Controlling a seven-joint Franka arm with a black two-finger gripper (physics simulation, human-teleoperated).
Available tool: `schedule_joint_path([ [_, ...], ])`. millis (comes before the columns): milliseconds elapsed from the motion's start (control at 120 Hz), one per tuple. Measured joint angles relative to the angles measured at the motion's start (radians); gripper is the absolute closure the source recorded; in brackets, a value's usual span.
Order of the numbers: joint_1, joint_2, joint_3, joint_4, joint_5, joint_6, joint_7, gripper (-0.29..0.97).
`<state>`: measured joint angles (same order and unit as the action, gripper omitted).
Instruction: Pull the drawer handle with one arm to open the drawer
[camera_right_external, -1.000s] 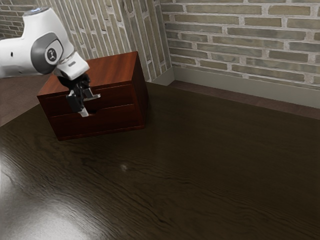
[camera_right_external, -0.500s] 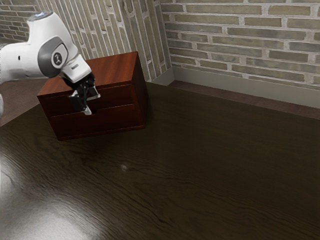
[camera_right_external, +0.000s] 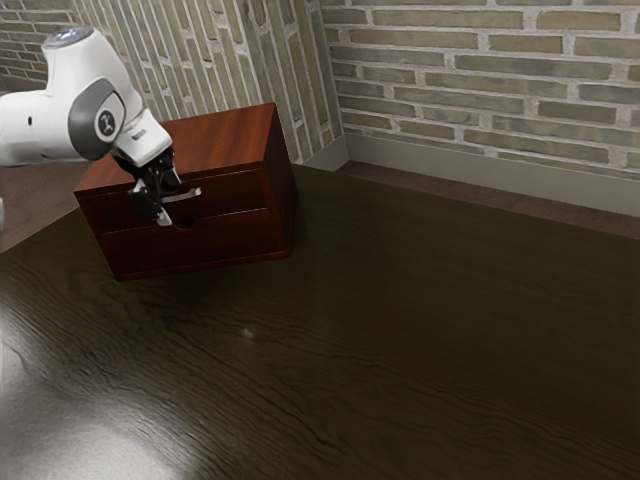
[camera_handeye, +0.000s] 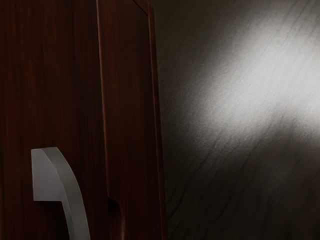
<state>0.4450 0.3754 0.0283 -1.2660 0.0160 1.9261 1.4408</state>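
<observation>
Cabinet (camera_right_external: 225, 135), handle (camera_right_external: 183, 194) and pincer (camera_right_external: 158, 212) are each counted once at upper left, with two drawers (camera_right_external: 225, 235). Whether the pincer is clenched cannot be told. The dark wooden counter (camera_right_external: 400, 330) is backed by brick walls (camera_right_external: 480, 70).

The drawer chest (camera_right_external: 235, 150) blocks the table's (camera_right_external: 400, 330) far corner at the exterior view's left, close to the brick wall (camera_right_external: 480, 70); room lies open toward the near edge.

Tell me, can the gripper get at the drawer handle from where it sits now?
Probably yes. The gripper sits right at the silver handle on the upper drawer, and nothing stands between them. Whether it has hold of the handle is unclear.
</observation>
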Motion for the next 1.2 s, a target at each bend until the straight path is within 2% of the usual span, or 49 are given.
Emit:
schedule_joint_path([
  [192,-0.002,0.006,0.001,-0.001,-0.001,0.005,-0.005,0.02],
  [383,-0.002,0.007,0.001,-0.003,-0.001,0.007,-0.009,0.21],
  [867,-0.003,-0.002,0.001,-0.025,-0.005,0.0,-0.018,0.32],
  [1050,-0.003,-0.042,0.001,-0.068,-0.009,-0.024,-0.025,0.37],
  [1200,-0.004,-0.082,-0.001,-0.12,-0.01,-0.039,-0.028,0.36],
])
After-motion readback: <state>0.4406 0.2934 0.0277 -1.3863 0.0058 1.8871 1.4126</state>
